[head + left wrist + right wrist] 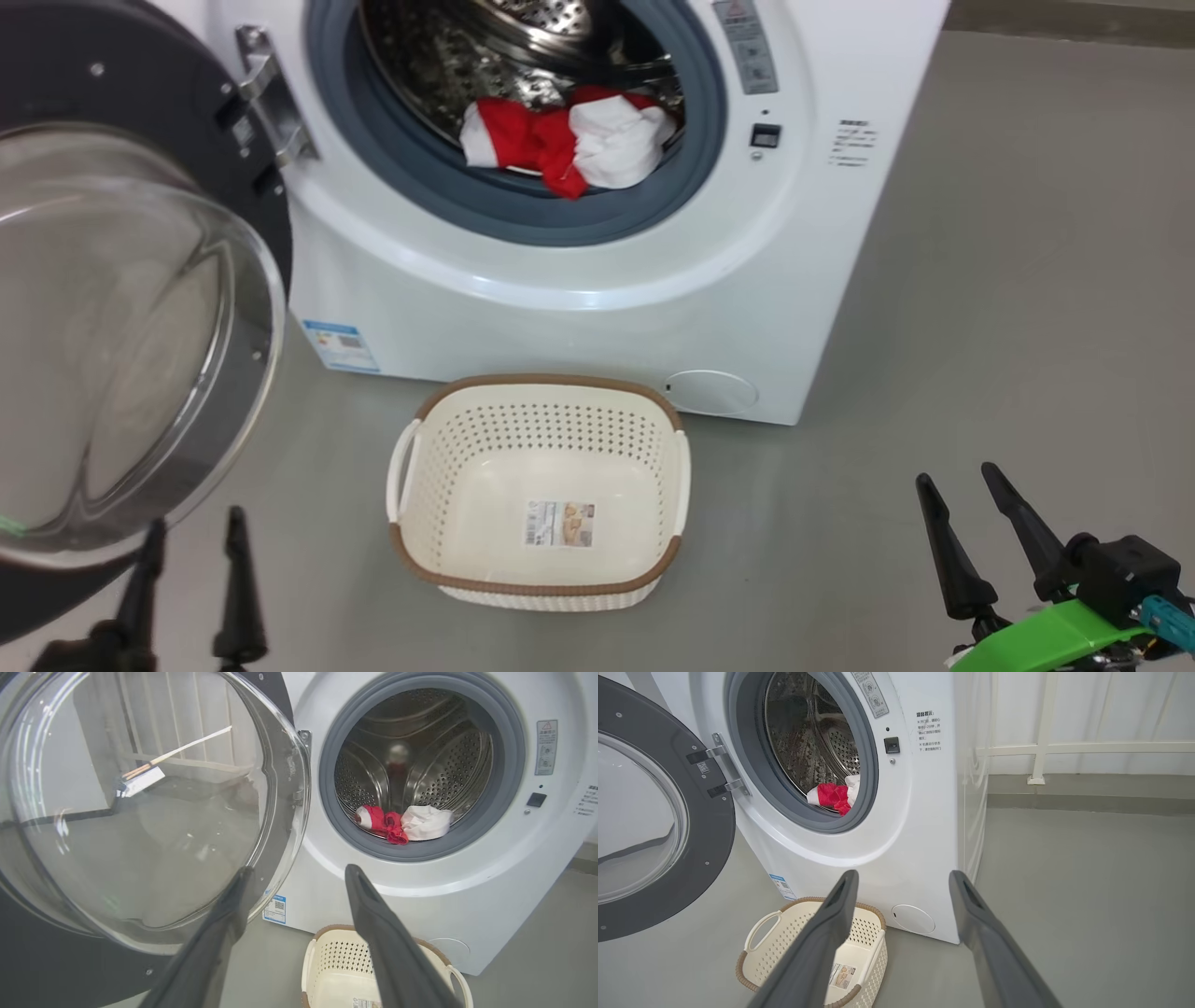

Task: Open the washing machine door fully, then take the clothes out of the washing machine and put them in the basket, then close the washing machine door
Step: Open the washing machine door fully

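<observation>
From the head view, the washing machine door (140, 336) hangs swung out to the left of the washing machine (579, 308), so I judge the opening step done. The clothes (569, 140) lie bunched at the front lip of the washing machine's drum, red and white, partly over the gasket. The basket (551, 381) sits on the floor just in front of the washing machine, with nothing in it but its label. Your left gripper (196, 518) is low and well out from the washing machine's left front, near the door's lower edge, fingers apart and holding nothing. Your right gripper (956, 473) is well out from the right front, also spread and bare.

In the left wrist view, the left gripper (299, 869) has a wide gap between its fingers with nothing in it. One finger crosses the door glass, though I cannot tell if they touch.

In the right wrist view, the right gripper (902, 873) points at the washing machine's lower front, jaws wide.

You are at the start of unloading. The next move calls for reaching one arm into the washing machine's mouth, clearing the gasket, and closing on the bundle's nearest fold.
</observation>
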Controlling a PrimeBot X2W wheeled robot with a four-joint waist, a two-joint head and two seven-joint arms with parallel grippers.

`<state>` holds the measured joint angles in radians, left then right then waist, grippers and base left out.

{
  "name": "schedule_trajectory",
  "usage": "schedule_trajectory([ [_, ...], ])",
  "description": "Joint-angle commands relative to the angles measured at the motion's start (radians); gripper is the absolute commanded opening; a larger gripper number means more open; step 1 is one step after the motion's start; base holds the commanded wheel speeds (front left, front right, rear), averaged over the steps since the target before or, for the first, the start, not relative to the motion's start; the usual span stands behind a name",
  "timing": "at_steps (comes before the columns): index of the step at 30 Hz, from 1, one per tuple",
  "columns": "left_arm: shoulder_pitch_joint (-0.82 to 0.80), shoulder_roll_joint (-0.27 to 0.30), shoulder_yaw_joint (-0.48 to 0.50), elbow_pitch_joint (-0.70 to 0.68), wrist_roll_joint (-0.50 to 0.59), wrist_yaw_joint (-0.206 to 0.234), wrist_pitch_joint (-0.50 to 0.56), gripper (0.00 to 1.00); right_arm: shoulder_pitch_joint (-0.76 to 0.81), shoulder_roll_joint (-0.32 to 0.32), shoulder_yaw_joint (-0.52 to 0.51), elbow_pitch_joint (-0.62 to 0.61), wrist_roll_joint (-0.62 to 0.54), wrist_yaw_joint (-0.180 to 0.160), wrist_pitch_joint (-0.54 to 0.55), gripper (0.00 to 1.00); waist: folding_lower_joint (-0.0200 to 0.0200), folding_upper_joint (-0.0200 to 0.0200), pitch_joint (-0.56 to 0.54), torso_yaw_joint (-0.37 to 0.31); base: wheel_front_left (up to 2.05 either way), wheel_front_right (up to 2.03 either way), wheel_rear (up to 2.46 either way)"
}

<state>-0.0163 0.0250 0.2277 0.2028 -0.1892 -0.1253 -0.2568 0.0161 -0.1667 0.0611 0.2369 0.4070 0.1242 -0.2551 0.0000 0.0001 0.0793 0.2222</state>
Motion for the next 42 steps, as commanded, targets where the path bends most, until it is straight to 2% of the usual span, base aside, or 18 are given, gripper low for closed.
schedule_trajectory([
  [1, -0.005, 0.025, 0.022, -0.034, -0.006, -0.005, -0.005, 1.00, -0.006, -0.009, 0.014, -0.026, -0.002, 0.007, -0.007, 1.00, 0.0000, -0.0001, -0.012, -0.025, 0.00, 0.00, 0.00],
  [10, 0.032, 0.035, -0.095, -0.088, -0.035, -0.005, -0.005, 1.00, 0.016, -0.001, -0.023, -0.039, -0.004, 0.007, -0.007, 1.00, 0.0000, -0.0001, -0.016, -0.108, 0.00, 0.00, 0.00],
  [22, 0.038, 0.038, -0.170, -0.109, -0.082, -0.005, -0.005, 1.00, 0.025, 0.000, -0.059, -0.050, -0.003, 0.007, -0.007, 1.00, 0.0000, -0.0001, -0.006, -0.210, 0.00, 0.00, 0.00],
  [28, 0.028, 0.040, -0.208, -0.113, -0.109, -0.005, -0.005, 1.00, 0.037, 0.000, -0.086, -0.058, 0.001, 0.007, -0.007, 1.00, 0.0000, -0.0001, 0.007, -0.223, 0.00, 0.00, 0.00],
  [42, 0.016, 0.049, -0.208, -0.114, -0.135, -0.005, -0.005, 1.00, 0.032, 0.009, -0.097, -0.061, -0.003, 0.007, -0.007, 1.00, 0.0000, -0.0001, 0.019, -0.217, 0.00, 0.00, 0.00],
])
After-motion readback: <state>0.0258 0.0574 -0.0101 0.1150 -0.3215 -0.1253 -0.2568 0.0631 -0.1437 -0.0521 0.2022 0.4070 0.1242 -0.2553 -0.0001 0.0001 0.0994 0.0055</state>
